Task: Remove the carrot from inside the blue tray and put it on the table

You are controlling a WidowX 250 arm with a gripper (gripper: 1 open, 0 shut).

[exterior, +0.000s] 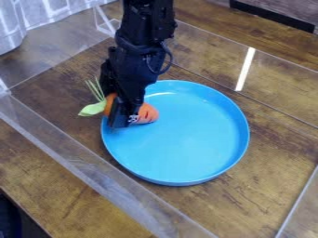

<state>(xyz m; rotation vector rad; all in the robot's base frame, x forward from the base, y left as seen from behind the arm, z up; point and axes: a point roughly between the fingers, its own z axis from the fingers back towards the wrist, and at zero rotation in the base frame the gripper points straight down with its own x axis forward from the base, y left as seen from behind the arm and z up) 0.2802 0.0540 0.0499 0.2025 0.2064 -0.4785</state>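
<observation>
The blue tray [187, 139] lies on the dark wood table [280, 84]. The orange carrot [147, 112] rests inside the tray against its left rim, and its yellow-green leafy top [91, 107] hangs out over the rim onto the table. My black gripper [126, 110] points steeply down onto the carrot, its fingers standing on either side of the carrot's middle. The fingers hide most of the carrot's body, and it does not show whether they press on it.
A clear plastic wall [74, 163] runs along the table's front left, close to the tray's rim. Another clear panel stands at the back [74, 33]. Bare wood lies to the right of the tray and in front of it.
</observation>
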